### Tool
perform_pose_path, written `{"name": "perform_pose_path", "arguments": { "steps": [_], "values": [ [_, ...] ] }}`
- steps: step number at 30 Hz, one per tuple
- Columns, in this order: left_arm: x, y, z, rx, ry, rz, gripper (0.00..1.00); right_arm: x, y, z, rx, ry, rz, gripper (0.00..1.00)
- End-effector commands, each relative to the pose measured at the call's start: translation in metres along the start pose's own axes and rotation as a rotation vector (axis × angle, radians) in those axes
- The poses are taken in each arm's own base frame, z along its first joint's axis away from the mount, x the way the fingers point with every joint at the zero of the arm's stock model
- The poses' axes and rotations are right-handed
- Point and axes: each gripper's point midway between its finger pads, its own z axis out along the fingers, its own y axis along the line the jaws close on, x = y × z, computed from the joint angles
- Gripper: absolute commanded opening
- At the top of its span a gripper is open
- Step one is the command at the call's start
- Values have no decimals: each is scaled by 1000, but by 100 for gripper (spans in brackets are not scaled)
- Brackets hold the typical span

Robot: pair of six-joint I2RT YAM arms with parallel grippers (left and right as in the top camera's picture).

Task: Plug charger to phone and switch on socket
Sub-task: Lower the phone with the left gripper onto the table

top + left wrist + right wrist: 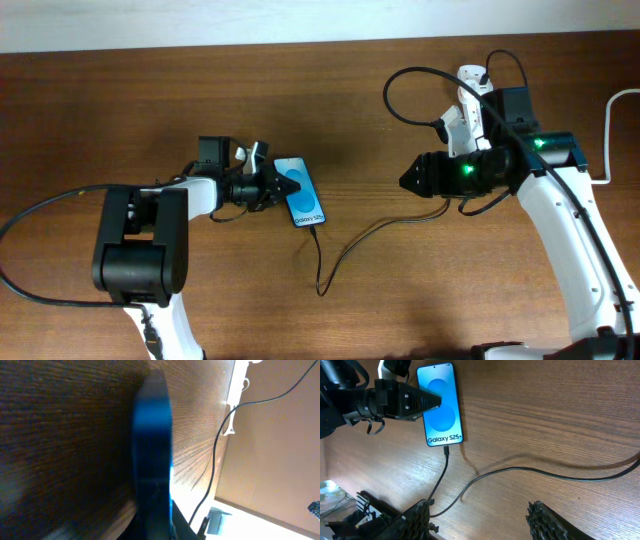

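The phone (301,193) is held just above the table with its blue screen up; it also shows in the right wrist view (441,405). My left gripper (272,185) is shut on its left edge, as the right wrist view (436,400) shows. In the left wrist view the phone (152,450) is edge-on between the jaws. The charger, a thin black cable (345,250), meets the phone's bottom edge with its plug tip (446,450). My right gripper (405,180) is open and empty (477,515), right of the phone. The white socket (468,95) lies behind the right arm, partly hidden.
A thick white lead (608,130) runs along the far right. A black cable loop (400,85) arcs beside the socket. The charger cable loops toward the front edge (321,288). The back edge of the table meets a pale wall.
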Motion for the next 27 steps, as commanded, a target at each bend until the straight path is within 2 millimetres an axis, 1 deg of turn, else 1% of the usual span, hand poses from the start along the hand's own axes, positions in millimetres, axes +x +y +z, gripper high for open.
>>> {"name": "perform_pose_path", "arguments": {
  "steps": [1,3,9,12,16,17,19,21,24,27],
  "values": [
    [-14,14,-2,-88,-59,67,9,-5,0,-5,9,-17,-19,62],
    [-15,17,-2,-104,-66,65,11,-5,-2,-5,22,-18,-18,62],
    [-17,21,-3,-126,-75,61,25,-5,-4,-5,32,-19,-18,62],
    [-17,21,-3,-128,-76,61,29,-5,-4,-5,32,-19,-18,62],
    [-17,23,-3,-139,-80,58,30,-5,-4,-5,32,-19,-18,62],
    [-17,28,-4,-162,-82,47,30,-5,-4,-5,32,-19,-18,62],
    [-12,44,-6,-241,-81,1,30,-5,-4,-5,32,-19,-18,62],
    [-10,50,-8,-273,-81,-15,30,-5,-4,-5,32,-19,-18,62],
    [-10,53,-9,-289,-84,-19,30,-5,-4,-5,32,-19,-18,63],
    [-7,66,-13,-363,-90,-46,31,-5,-4,-5,35,-19,-18,63]
  ]
}}
